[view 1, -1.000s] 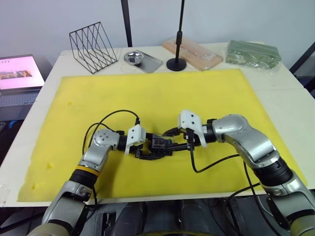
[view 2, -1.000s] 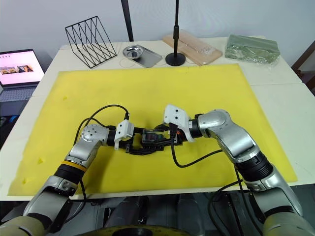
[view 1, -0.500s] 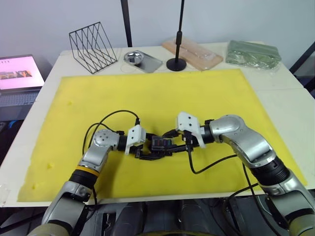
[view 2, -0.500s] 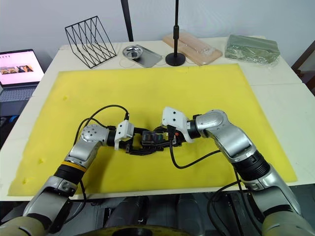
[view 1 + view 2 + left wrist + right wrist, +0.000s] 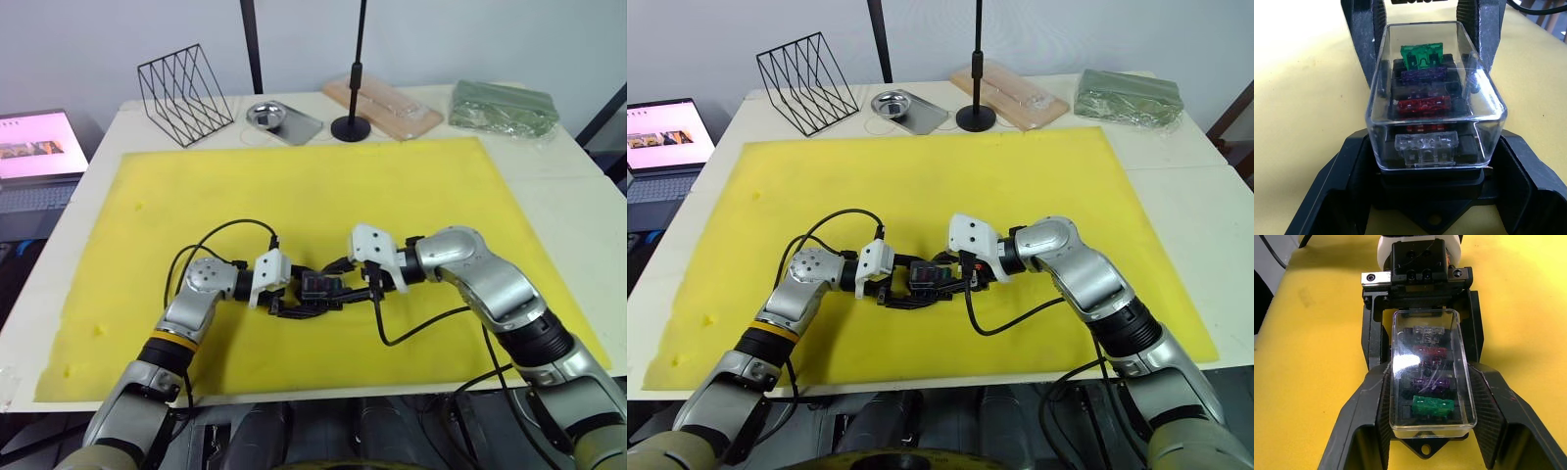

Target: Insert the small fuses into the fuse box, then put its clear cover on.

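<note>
The fuse box (image 5: 1430, 196) sits on the yellow foam mat (image 5: 294, 186), toward the mat's near edge and about midway across it. The clear cover (image 5: 1431, 372) is already over the box, and the small fuses (image 5: 1422, 105) stand in their slots beneath it: green, purple, red and a pale clear-grey one in a single row along the box's long axis. In the left wrist view the cover's lower rim appears to rest on the black base, but whether it is fully clicked down cannot be told.

The box's long axis runs from one gripper to the other. The left gripper (image 5: 294, 294) clamps one end of the box, fingers bearing on its two long sides. The right gripper (image 5: 955, 277) meets it from the opposite end, its fingers (image 5: 1369, 406) flanking the cover and box; they are not clamped against the sides, so only the left counts as closed on the assembly. Neither arm is nearer.

Judgement: the task is near its end; what remains is a final seating press and release, which depends on pressure straight down along the cover, not sideways.

Well beyond the box, past the mat's far edge, stand a wire rack (image 5: 184, 93), a metal dish (image 5: 266, 116), a black stand (image 5: 351, 125), a wrapped wooden board (image 5: 384, 106) and a green bundle (image 5: 503, 106). Nothing obstructs.
</note>
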Action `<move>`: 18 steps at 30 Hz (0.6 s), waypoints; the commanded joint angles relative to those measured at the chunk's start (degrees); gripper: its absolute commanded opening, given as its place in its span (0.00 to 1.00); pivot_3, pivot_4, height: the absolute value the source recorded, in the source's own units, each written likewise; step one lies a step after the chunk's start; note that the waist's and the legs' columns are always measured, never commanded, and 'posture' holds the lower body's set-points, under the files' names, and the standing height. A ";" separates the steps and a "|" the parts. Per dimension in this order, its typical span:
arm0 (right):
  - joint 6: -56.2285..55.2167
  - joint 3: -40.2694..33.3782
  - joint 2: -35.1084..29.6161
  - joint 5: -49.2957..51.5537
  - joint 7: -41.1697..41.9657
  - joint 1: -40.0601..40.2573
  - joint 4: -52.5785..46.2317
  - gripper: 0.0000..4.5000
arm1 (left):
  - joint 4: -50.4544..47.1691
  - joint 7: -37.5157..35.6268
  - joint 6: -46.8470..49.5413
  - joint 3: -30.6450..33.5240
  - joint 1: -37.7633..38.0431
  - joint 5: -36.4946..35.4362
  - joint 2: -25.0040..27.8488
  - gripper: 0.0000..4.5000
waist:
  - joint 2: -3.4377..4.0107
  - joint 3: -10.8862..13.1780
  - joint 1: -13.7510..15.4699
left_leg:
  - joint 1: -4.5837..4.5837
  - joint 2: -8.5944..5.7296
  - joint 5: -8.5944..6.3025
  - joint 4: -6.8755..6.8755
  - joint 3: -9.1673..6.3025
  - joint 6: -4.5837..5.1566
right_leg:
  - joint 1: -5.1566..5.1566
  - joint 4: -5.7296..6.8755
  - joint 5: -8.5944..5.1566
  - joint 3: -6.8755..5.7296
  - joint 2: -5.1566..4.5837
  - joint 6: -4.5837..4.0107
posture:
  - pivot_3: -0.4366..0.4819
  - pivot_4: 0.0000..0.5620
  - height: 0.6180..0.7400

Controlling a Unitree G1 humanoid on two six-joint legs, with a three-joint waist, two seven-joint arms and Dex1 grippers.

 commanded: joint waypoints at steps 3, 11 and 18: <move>-0.60 -0.26 0.44 -0.43 0.56 -0.80 -0.07 0.93 | 0.28 0.36 -0.55 -0.02 0.04 0.45 0.21 0.63 | 0.00 0.00 -0.01 | 0.00 0.00 0.00 0.00 0.00 0.00 | 0.00 0.00 0.00 0.00 0.00 0.00 | 0.48 0.27 1.00; -0.08 -1.31 0.22 0.30 0.87 -0.54 -0.82 0.99 | 0.60 0.65 -0.88 0.08 -0.12 0.61 0.01 0.63 | 0.00 0.00 -0.01 | 0.00 0.00 0.00 0.00 0.00 0.00 | 0.00 0.00 0.00 0.00 0.00 0.00 | 0.48 0.27 1.00; 5.77 -7.71 -2.00 5.51 0.04 -0.48 -6.31 0.99 | 0.96 1.13 -1.73 0.27 -0.03 0.73 -0.09 0.63 | 0.00 0.00 0.05 | 0.00 0.01 0.00 0.00 -0.01 0.00 | 0.00 0.00 0.00 0.00 -0.01 0.00 | 0.48 0.27 1.00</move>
